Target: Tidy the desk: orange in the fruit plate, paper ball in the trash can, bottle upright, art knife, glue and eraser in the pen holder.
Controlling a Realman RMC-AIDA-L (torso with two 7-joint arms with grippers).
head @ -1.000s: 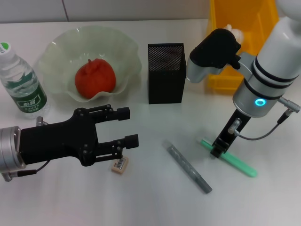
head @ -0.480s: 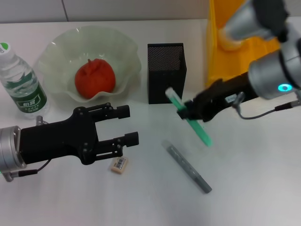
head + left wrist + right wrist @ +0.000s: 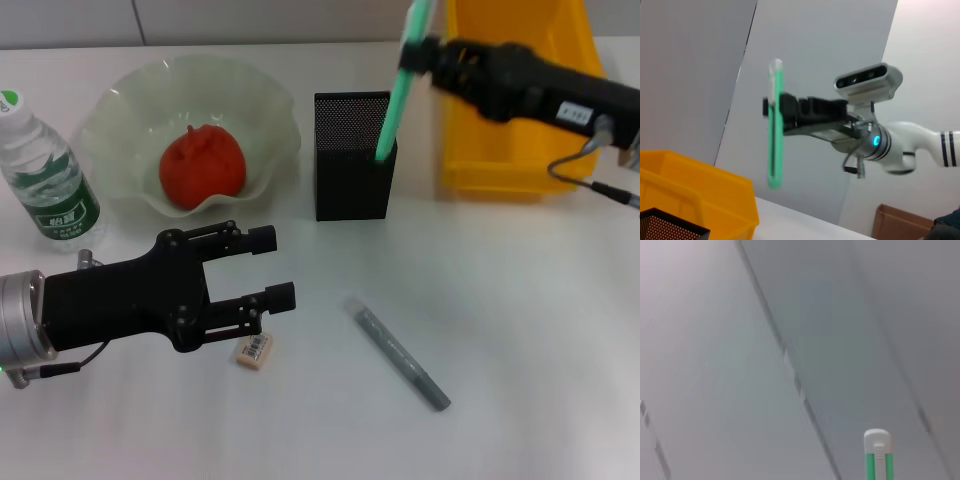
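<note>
Above the pen holder [image 3: 354, 155] the right tool [image 3: 432, 55] stays clamped on the green art knife [image 3: 402, 82], whose long axis stands nearly upright with its lower tip still higher than the holder's open top. It is a slim green stick, white-capped at top. Left tool [image 3: 270, 270] hovers open near the eraser [image 3: 254, 350] on the counter [image 3: 520, 330].

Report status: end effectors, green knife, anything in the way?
Right end effector shut on green knife, tip still higher than pen holder mouth. Left end effector open beside eraser. Nothing blocking.
</note>
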